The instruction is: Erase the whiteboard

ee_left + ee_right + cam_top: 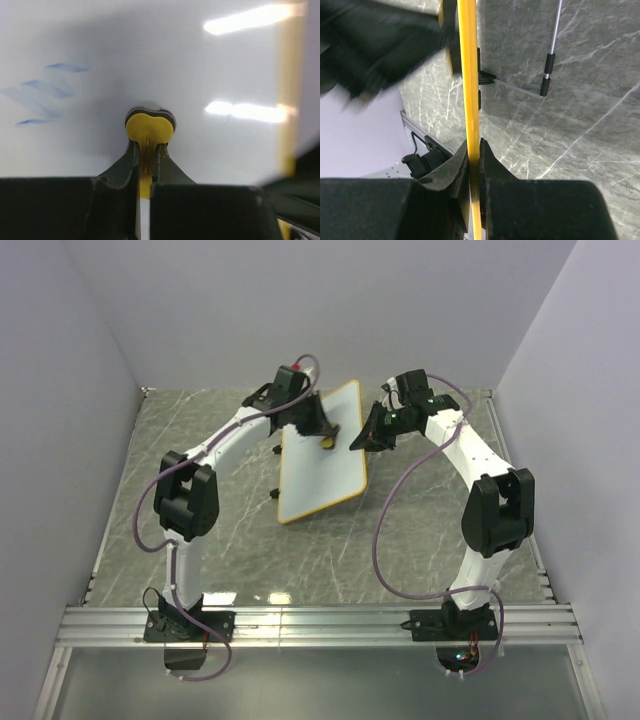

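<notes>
The whiteboard (pixel 322 455) is held tilted above the table; its white face has an orange rim. My right gripper (pixel 358 440) is shut on its right edge, and the right wrist view shows the orange rim (pixel 469 75) edge-on between the fingers. My left gripper (pixel 325 433) is shut on the yellow-and-black eraser (pixel 149 127), which presses against the board face. Blue scribbles (pixel 42 92) show on the board, left of the eraser in the left wrist view.
Grey marble tabletop (pixel 430 540) with white walls around it. Black clips (pixel 276 472) stick out from the board's left edge. A thin metal rod with black ends (pixel 549 65) lies behind the board. An aluminium rail (pixel 320 622) runs along the near edge.
</notes>
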Controlling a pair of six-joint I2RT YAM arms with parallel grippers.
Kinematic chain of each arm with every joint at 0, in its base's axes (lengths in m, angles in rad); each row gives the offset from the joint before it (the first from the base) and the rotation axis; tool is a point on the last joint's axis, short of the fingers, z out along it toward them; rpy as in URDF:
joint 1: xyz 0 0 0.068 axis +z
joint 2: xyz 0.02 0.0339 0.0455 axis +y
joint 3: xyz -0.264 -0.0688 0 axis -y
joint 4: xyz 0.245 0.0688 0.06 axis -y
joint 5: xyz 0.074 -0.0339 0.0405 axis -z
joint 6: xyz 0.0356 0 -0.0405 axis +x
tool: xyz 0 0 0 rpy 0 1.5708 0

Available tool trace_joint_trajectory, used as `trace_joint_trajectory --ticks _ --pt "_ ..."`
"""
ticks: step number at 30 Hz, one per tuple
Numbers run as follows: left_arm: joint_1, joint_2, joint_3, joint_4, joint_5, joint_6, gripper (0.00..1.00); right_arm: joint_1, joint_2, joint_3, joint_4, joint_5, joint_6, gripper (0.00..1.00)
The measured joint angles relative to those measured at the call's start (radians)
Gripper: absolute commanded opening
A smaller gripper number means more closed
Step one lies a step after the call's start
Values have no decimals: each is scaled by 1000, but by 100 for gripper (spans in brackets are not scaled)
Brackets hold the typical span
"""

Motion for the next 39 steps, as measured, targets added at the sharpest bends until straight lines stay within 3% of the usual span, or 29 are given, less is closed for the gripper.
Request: trace_joint_trajectory --ticks 7,18,23,30,39 --pt "-83 21 140 31 101 -12 0 0 0 -1 -2 10 0 0" --pt "158 108 -35 89 97 -19 0 1 -3 -6 2 10 5 0" --pt "207 148 -41 78 65 -2 0 3 -5 -6 4 9 8 0" --pt "181 150 12 35 55 35 0 3 -6 -6 4 9 8 0" --pt "-1 195 347 20 160 17 0 4 -6 -9 1 11 11 0"
